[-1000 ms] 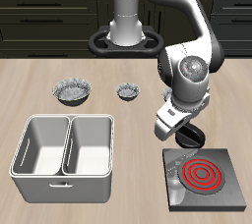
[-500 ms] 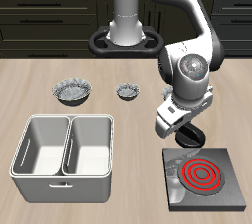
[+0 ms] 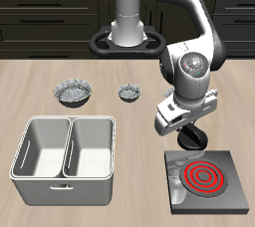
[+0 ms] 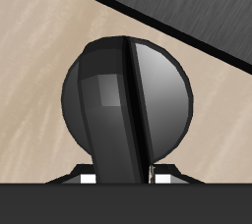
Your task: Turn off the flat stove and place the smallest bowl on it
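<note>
Gripper (image 3: 186, 137) turned since a second ago, now over knob (image 4: 126, 95) at flat stove (image 3: 231, 196) back corner. Fingers: spread and grip not discernible. Coil glows red; stove on. Smallest bowl (image 3: 129, 94) untouched on bench (image 3: 139, 186), farther back.

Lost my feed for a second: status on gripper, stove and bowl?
Gripper low at the flat stove, over its knob; jaw state unclear. Coil glowing red, stove on. Smallest bowl untouched farther back. Nothing blocking.
</note>
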